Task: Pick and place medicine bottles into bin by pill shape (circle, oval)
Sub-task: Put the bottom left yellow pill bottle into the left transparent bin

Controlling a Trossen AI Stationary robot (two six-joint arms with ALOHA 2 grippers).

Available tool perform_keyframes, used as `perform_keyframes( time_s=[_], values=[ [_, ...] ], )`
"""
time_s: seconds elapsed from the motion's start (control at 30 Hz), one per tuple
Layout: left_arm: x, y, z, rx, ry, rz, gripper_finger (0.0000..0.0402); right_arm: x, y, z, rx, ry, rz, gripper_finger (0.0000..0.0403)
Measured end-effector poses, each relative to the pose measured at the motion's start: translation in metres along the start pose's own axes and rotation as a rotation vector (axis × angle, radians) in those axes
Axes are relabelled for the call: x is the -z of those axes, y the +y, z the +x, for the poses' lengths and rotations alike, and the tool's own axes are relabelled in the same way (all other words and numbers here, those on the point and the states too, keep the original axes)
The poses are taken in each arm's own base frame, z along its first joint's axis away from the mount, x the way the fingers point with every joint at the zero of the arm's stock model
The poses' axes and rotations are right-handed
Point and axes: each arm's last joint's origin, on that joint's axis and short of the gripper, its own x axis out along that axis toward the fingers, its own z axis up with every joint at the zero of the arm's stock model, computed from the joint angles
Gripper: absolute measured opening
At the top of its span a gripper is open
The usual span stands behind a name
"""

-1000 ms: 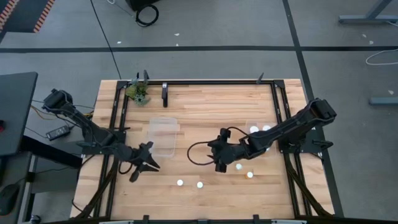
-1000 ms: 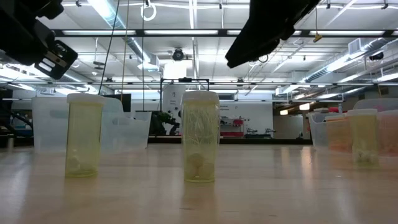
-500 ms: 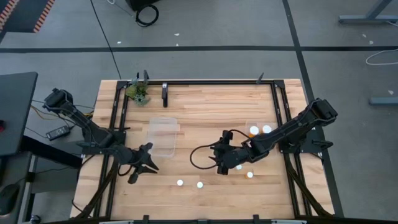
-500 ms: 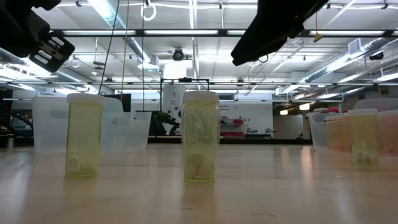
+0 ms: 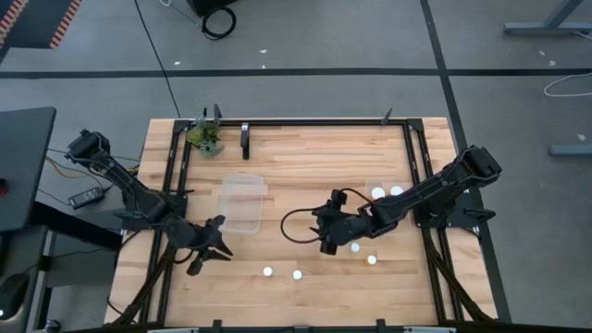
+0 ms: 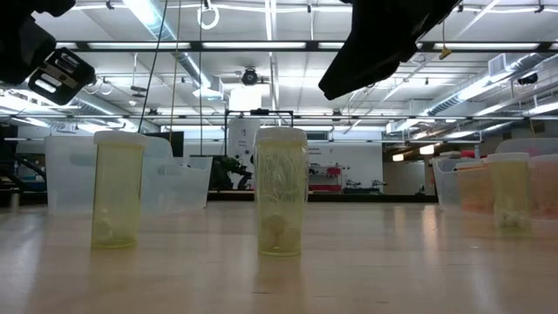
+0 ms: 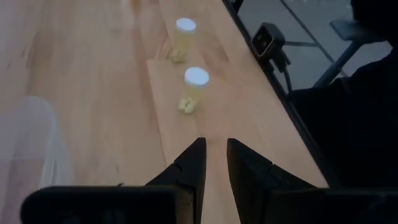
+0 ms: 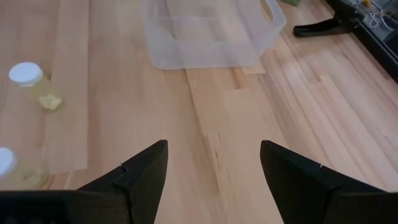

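Two grippers hang over your tabletop (image 5: 296,176), and neither one carries anything. Your right gripper (image 8: 211,168) sits near the middle of the wood with its fingers spread wide, empty, pointing toward the clear bin (image 8: 208,34) on the left half. Your left gripper (image 7: 212,158) hovers off the surface near the front left, fingers drawn almost together with only a thin gap and nothing held between them.

Out from the left gripper, you see two medicine bottles (image 7: 195,87) standing one behind the other along the front edge, white caps up, pale yellow bodies, well apart from the fingers. The high view shows the same pair (image 5: 282,273) at the front centre. Two more white caps (image 5: 363,253) stand just beside the right gripper, toward the front right. Farther right, a second clear bin (image 5: 387,205) holds a couple of capped bottles, and the right arm crosses over it.

From table height, the bottles (image 6: 281,190) stand upright on light, planked butcher-block wood. Black rails (image 5: 305,121) frame the tabletop, and a small green plant (image 5: 204,137) sits at the back left corner. Beyond, you look into a large hall with strip lights on the ceiling; around the table the floor (image 5: 305,46) is grey with dark tape lines.
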Motion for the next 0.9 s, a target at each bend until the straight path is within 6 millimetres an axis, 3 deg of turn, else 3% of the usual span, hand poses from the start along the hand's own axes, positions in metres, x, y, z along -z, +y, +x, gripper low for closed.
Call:
perform_keyframes(
  time_s=[0.9],
  values=[
    [0.0006, -0.0005, 0.0000, 0.020, 0.013, -0.001, 0.0073, -0.0029, -0.0011, 0.0013, -0.006, -0.018, 0.015, 0.0263]
  ],
)
